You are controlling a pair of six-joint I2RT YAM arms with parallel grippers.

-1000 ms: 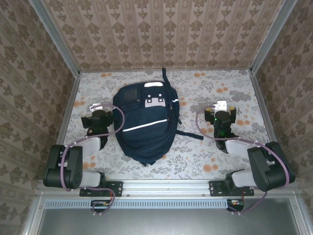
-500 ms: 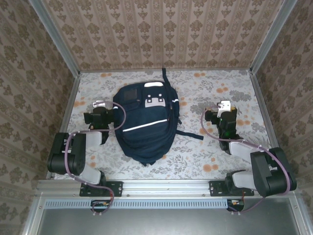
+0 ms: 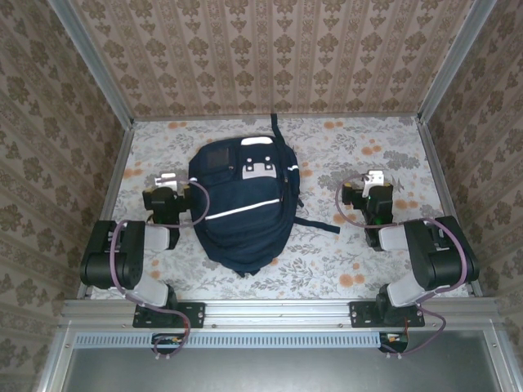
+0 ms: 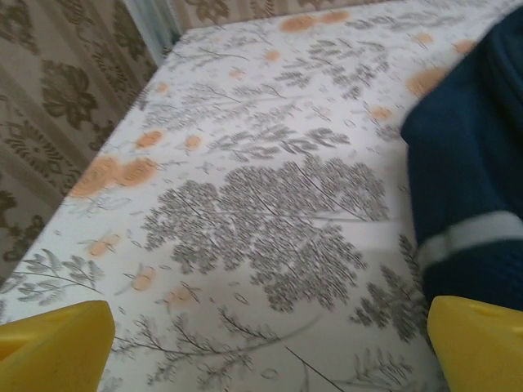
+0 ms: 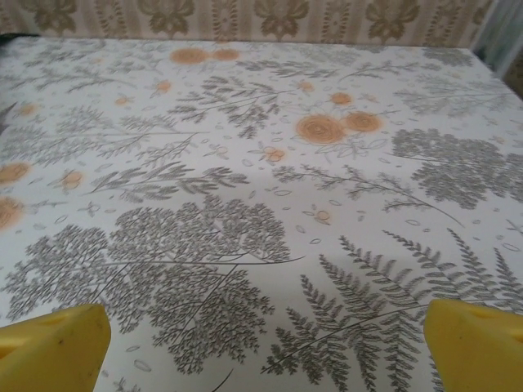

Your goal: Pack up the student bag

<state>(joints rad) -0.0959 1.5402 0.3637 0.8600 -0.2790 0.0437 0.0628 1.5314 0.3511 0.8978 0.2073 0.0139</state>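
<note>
Fingertips [image 4: 49, 347] of my left gripper [image 4: 265, 355] are spread wide with nothing between them, low over the floral table [image 4: 245, 204]. The right gripper [image 5: 265, 355] is spread and empty the same way above bare cloth. The student bag [image 3: 245, 204] lies flat mid-table between the arms, its navy flank just beside the left gripper and farther from the right; I judge both flank it wide-jawed, ready to take hold and open it.

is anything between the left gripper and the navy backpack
Nothing visible does: only bare floral tablecloth lies between the open left gripper and the large navy blue fabric backpack, just to its right.
</note>
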